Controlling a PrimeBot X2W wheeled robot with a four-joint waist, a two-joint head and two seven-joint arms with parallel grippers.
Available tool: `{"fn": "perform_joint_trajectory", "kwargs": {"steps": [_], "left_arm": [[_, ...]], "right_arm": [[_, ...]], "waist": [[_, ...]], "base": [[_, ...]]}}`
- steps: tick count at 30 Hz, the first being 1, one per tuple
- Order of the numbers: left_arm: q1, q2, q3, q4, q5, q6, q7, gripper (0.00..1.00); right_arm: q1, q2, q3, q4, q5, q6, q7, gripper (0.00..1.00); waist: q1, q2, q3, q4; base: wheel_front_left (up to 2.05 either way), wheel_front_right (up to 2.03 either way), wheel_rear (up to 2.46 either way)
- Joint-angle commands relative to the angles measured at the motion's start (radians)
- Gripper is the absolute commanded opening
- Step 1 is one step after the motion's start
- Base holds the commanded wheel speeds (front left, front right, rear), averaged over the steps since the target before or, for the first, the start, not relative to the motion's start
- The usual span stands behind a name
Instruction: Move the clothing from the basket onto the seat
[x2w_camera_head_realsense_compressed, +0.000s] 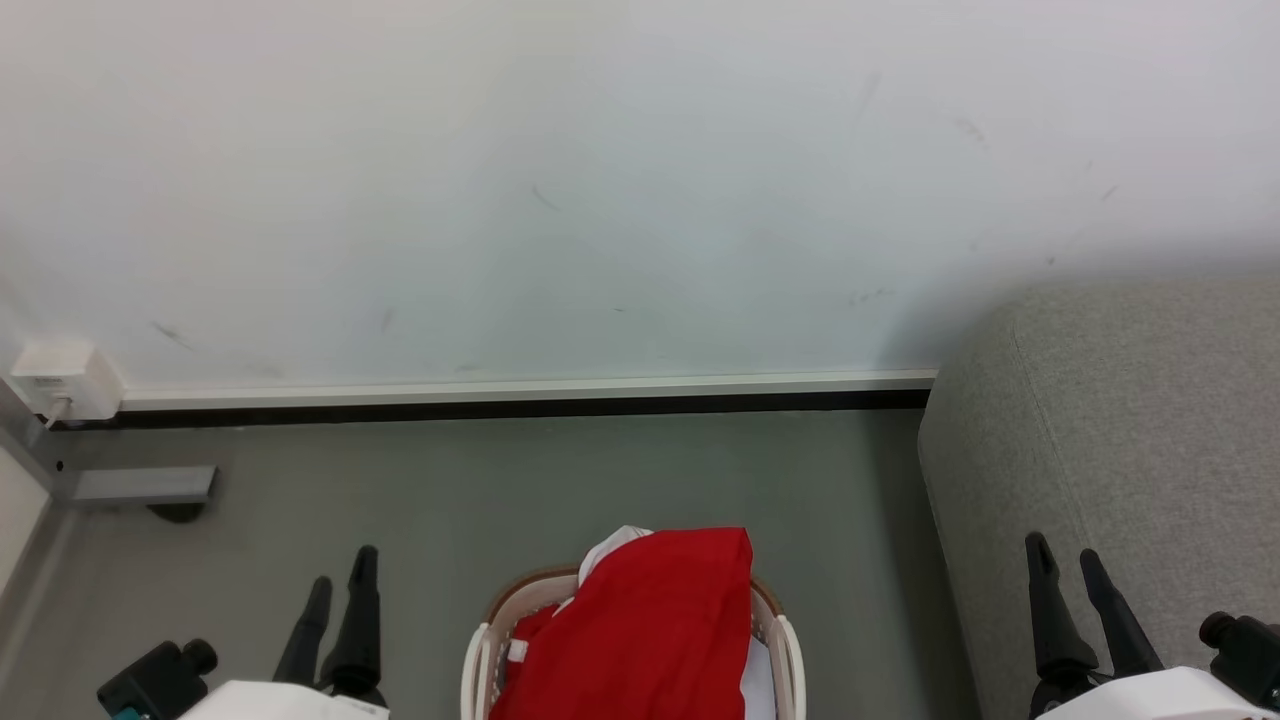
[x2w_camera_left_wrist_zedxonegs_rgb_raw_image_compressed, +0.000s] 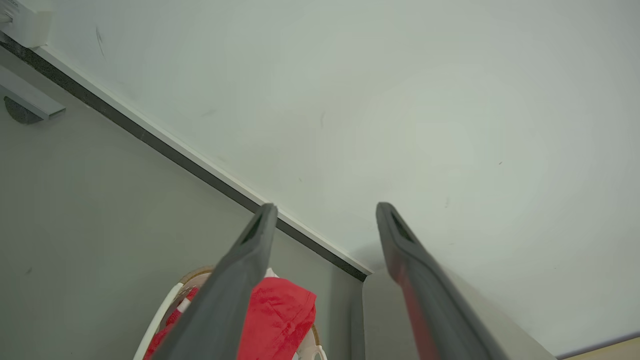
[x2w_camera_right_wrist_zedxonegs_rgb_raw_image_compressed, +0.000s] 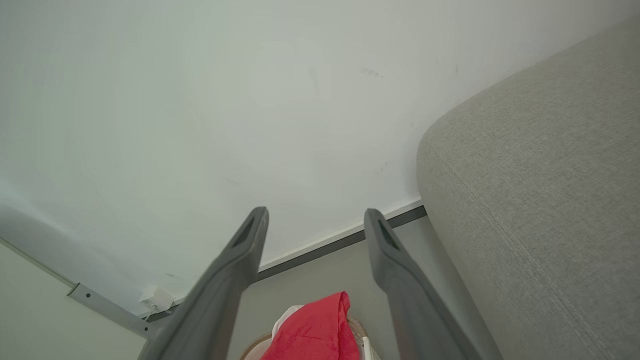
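Red clothing (x2w_camera_head_realsense_compressed: 640, 630) with a bit of white trim heaps in the cream basket (x2w_camera_head_realsense_compressed: 480, 650) at the bottom middle of the head view. The grey seat (x2w_camera_head_realsense_compressed: 1120, 440) stands to the right of the basket. My left gripper (x2w_camera_head_realsense_compressed: 342, 580) is open at the lower left, apart from the basket, holding nothing. My right gripper (x2w_camera_head_realsense_compressed: 1062, 560) is open at the lower right, in front of the seat. The left wrist view shows the clothing (x2w_camera_left_wrist_zedxonegs_rgb_raw_image_compressed: 280, 315), basket rim (x2w_camera_left_wrist_zedxonegs_rgb_raw_image_compressed: 160, 315) and seat corner (x2w_camera_left_wrist_zedxonegs_rgb_raw_image_compressed: 380, 315). The right wrist view shows clothing (x2w_camera_right_wrist_zedxonegs_rgb_raw_image_compressed: 315, 330) and the seat (x2w_camera_right_wrist_zedxonegs_rgb_raw_image_compressed: 540, 200).
A pale wall (x2w_camera_head_realsense_compressed: 600, 180) with a white and black skirting (x2w_camera_head_realsense_compressed: 520, 395) runs behind the grey floor (x2w_camera_head_realsense_compressed: 500, 490). A white socket box (x2w_camera_head_realsense_compressed: 62, 382) and a metal bracket (x2w_camera_head_realsense_compressed: 140, 485) sit at the far left.
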Motion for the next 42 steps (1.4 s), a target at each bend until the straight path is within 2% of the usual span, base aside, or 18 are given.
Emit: {"fn": "perform_joint_trajectory", "kwargs": {"steps": [1,16,29,42], "left_arm": [[0.000,0.016,-0.004,-0.016,0.035,0.006,-0.008,1.00],[0.015,0.064,-0.070,-0.042,0.212,0.057,-0.057,1.00],[0.030,0.095,-0.098,-0.067,0.347,0.094,-0.092,1.00],[0.050,0.110,-0.108,-0.074,0.460,0.098,-0.123,1.00]], "right_arm": [[-0.015,-0.011,0.005,-0.007,-0.040,-0.001,-0.009,1.00],[-0.017,-0.006,0.014,-0.005,-0.266,-0.001,-0.057,1.00],[-0.012,-0.008,0.016,-0.009,-0.383,-0.001,-0.092,1.00],[-0.003,-0.009,0.004,-0.006,-0.465,-0.001,-0.124,1.00]], "waist": [[0.0000,-0.0001,0.000,0.000],[0.0000,-0.0001,0.000,-0.004],[0.0000,-0.0001,-0.001,-0.007],[0.0000,-0.0001,-0.003,-0.012]], "base": [[0.00,0.00,0.00],[0.00,0.00,0.00],[0.00,0.00,0.00],[0.00,0.00,0.00]]}}
